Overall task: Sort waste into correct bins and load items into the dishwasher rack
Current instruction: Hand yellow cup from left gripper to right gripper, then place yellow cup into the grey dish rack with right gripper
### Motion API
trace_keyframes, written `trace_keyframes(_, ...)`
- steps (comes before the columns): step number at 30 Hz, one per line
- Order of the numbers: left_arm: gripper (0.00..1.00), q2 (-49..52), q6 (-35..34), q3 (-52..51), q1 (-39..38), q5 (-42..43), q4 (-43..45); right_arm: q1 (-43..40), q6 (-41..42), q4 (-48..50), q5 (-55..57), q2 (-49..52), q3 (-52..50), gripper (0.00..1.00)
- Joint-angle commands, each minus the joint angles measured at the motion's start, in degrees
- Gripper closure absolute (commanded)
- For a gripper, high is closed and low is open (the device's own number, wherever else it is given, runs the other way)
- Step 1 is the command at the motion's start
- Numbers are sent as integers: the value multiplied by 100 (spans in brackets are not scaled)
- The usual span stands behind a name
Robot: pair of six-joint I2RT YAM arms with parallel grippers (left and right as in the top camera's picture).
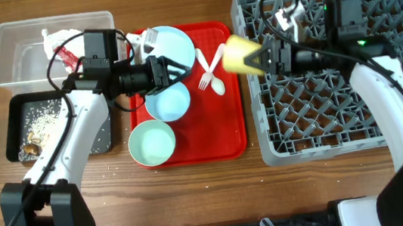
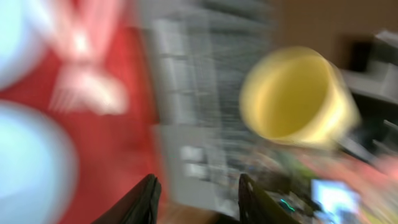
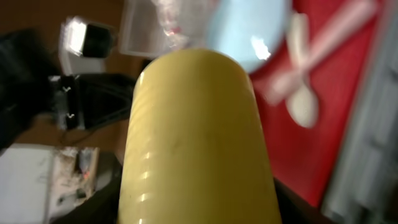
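Note:
My right gripper [image 1: 259, 57] is shut on the yellow cup [image 1: 238, 53], held on its side over the left edge of the grey dishwasher rack [image 1: 394, 0]; the cup fills the right wrist view [image 3: 196, 137] and shows in the blurred left wrist view [image 2: 292, 96]. My left gripper [image 1: 180, 68] is open and empty above the light blue plate [image 1: 178, 41] and a pale blue bowl [image 1: 167, 101]. A mint bowl [image 1: 152, 144], white fork [image 1: 205, 73] and spoon [image 1: 217, 85] lie on the red tray [image 1: 229, 125]. Napkins and a red wrapper [image 1: 63, 49] sit in the clear tub [image 1: 16, 54]. Food scraps [image 1: 34, 146] lie in the black tray [image 1: 15, 111].
Crumbs dot the black tray.

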Motion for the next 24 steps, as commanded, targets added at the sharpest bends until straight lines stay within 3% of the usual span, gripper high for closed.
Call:
trace_keyframes(1,59,-120,57,83,31,-3261,-420,166,55,-929,2225,-575,323,39)
trace_keyframes(5,57,-120,57,83,31,-4192,-675,509,413,-2173,3792,-778,658,39)
trace_keyframes(10,57,-120,57,83,31,-4277,-695,789,802,-3141,4570,-691,658,39)
trace_keyframes(24,55,-120,55,83,31,-4277,-697,1119,1032,-3849,4649,-68,144,39)
